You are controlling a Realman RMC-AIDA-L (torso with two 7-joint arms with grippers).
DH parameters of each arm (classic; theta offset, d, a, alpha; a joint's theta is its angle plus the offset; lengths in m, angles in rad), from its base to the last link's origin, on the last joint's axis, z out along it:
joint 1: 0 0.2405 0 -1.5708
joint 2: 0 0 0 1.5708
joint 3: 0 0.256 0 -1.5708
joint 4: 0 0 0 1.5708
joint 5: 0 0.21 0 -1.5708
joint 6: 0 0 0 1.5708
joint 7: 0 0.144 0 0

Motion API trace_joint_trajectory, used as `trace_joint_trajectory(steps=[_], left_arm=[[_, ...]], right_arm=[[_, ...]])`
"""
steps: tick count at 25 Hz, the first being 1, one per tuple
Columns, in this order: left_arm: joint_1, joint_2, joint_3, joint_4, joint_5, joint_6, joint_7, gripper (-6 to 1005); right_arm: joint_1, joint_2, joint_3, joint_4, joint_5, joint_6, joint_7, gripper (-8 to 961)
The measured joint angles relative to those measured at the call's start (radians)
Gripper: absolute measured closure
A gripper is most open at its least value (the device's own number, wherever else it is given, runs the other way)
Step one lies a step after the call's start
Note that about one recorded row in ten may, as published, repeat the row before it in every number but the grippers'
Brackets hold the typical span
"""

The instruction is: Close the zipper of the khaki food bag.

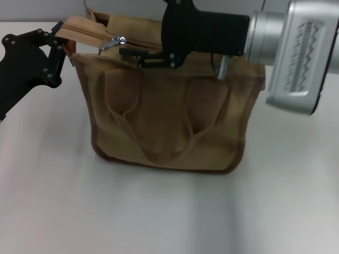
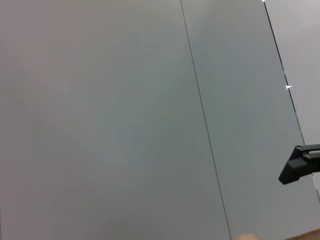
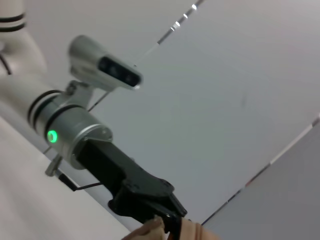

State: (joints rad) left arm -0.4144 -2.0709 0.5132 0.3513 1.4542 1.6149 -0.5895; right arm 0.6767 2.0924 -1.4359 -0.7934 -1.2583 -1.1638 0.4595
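The khaki food bag [image 1: 169, 116] stands upright on the white table, its handles hanging down the front. Its zipper [image 1: 87, 33] runs along the top panel, and the silver pull tab [image 1: 113, 42] lies near the bag's left end. My left gripper [image 1: 59, 33] is shut on the tan fabric at that left end; the right wrist view shows the left gripper [image 3: 167, 222] pinching the fabric [image 3: 150, 231]. My right gripper [image 1: 130, 54] reaches in from the right along the bag's top front edge, its tip just right of and below the pull tab.
The white table [image 1: 159, 211] spreads in front of the bag and to both sides. The right arm's silver wrist [image 1: 296, 53] hangs over the bag's right end. The left wrist view shows grey wall panels [image 2: 125, 120], a black gripper finger at the right edge and a bit of tan fabric at the bottom.
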Motion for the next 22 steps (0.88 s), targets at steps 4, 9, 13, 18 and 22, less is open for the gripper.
trace_joint_trajectory(steps=[4,9,13,18,22], left_arm=[[-0.001,0.0,0.002,0.0,0.0,0.001,0.0,979],[-0.004,0.0,0.005,0.0,0.0,0.003,-0.001,979],[-0.004,0.0,0.007,0.0,0.0,0.007,-0.002,979],[-0.008,0.0,0.007,0.0,0.0,0.011,-0.003,979],[-0.009,0.0,0.007,0.0,0.0,0.017,-0.003,979]], right_arm=[[-0.008,0.0,-0.048,-0.002,0.021,0.047,-0.063,140],[-0.014,0.0,-0.069,-0.002,0.042,0.077,-0.103,139],[-0.029,0.0,-0.121,0.006,0.137,0.11,-0.192,139],[-0.041,0.0,-0.181,0.006,0.191,0.151,-0.278,139],[-0.052,0.0,-0.187,0.005,0.228,0.155,-0.272,139]])
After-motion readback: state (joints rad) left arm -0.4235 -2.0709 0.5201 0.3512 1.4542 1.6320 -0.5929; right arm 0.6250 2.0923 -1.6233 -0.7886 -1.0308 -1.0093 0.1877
